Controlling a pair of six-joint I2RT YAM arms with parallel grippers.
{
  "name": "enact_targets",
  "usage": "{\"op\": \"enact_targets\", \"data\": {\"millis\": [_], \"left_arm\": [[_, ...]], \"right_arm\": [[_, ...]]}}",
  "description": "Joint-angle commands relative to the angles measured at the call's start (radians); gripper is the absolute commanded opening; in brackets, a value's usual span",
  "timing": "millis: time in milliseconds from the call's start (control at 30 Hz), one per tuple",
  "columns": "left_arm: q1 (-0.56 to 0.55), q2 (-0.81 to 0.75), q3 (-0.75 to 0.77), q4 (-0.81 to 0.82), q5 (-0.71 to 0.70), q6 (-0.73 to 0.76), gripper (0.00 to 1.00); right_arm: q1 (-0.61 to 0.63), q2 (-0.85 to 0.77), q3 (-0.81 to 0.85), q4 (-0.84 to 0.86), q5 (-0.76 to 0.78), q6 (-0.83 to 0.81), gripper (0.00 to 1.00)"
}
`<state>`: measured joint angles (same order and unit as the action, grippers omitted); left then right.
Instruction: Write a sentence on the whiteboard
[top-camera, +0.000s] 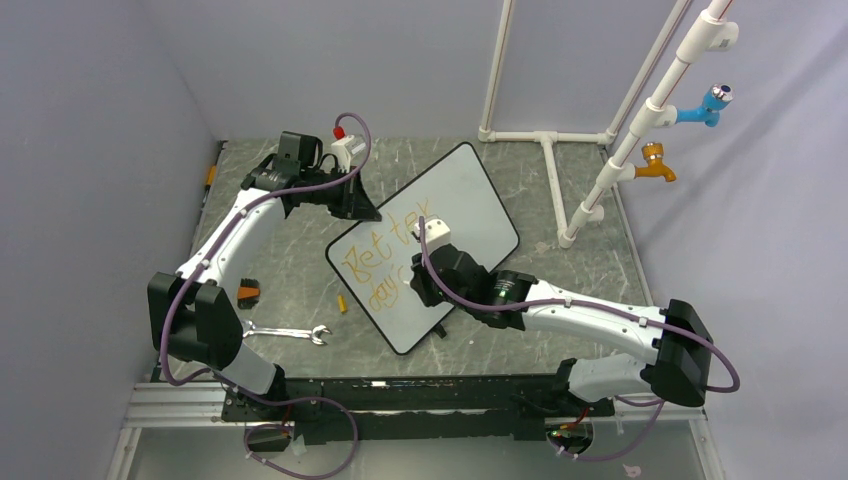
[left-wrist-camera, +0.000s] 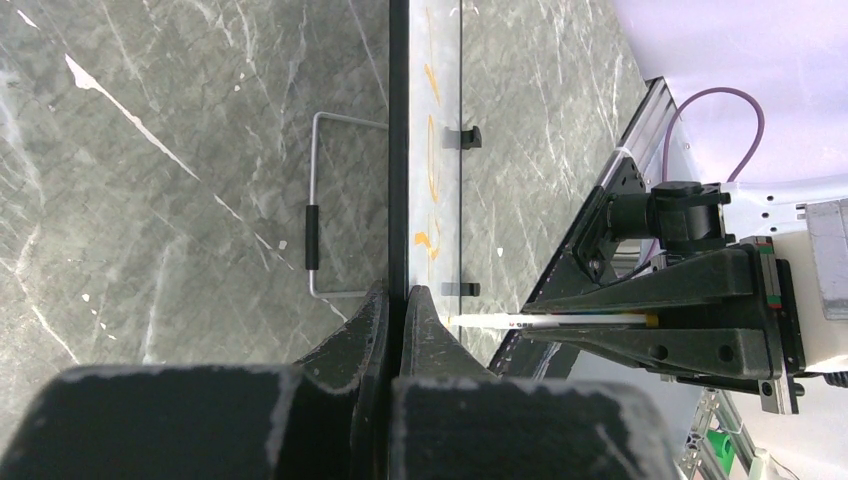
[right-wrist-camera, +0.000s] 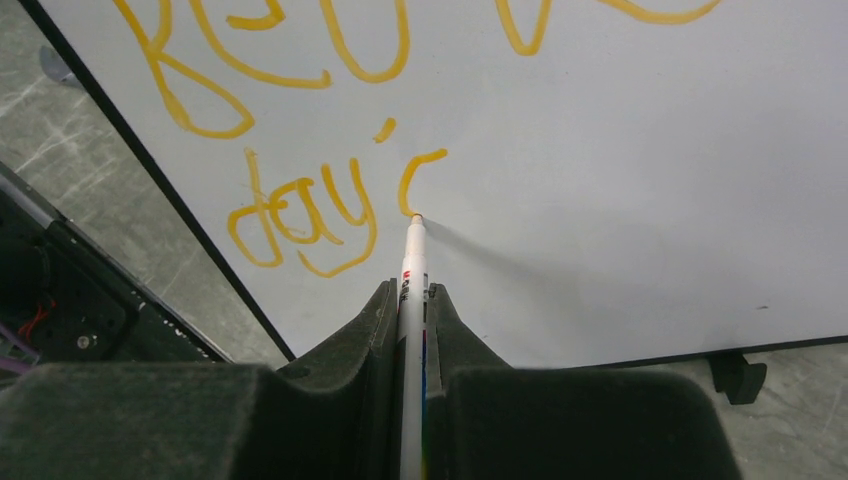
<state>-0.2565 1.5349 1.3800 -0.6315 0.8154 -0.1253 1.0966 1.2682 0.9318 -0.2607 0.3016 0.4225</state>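
Right tool (right-wrist-camera: 412, 295) is closed tight on a white marker (right-wrist-camera: 412, 250), the barrel pinched between both fingers and the orange tip touching the whiteboard (right-wrist-camera: 600, 200). Left tool (left-wrist-camera: 398, 300) is closed too, nipping the board's thin black frame at its far-left edge, seemingly to steady it.

The sentence (right-wrist-camera: 300, 215) reads "Better" on its upper line and "day" on the line below. Just right of the "y" sits a short curved stroke like a "c", and the marker tip rests at its lower end. I judge this to be the first half of an "s", so the step in hand is finishing the second word.

The next move likely calls for curling the stroke back the other way with even tip pressure, then lifting and shifting right to start a new word.

Plenty of bare white lies to the right of the tip. Below it, the frame runs well clear of the second line, with a small black clip (right-wrist-camera: 735, 375) on that edge, so descending strokes have ample room.

The board lies diagonally on the grey marbled table (top-camera: 560, 290). A wrench (top-camera: 285, 332) and a small orange piece (top-camera: 341, 303) lie just off its near-left edge, clear of the right arm's reach.
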Motion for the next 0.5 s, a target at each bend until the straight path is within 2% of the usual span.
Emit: {"op": "enact_targets", "data": {"millis": [0, 467], "left_arm": [[-0.003, -0.055, 0.019, 0.112, 0.01, 0.026, 0.0], [-0.002, -0.056, 0.02, 0.112, 0.008, 0.026, 0.0]], "right_arm": [[-0.006, 0.012, -0.019, -0.055, 0.082, 0.011, 0.0], [-0.005, -0.018, -0.068, -0.046, 0.042, 0.009, 0.0]]}}
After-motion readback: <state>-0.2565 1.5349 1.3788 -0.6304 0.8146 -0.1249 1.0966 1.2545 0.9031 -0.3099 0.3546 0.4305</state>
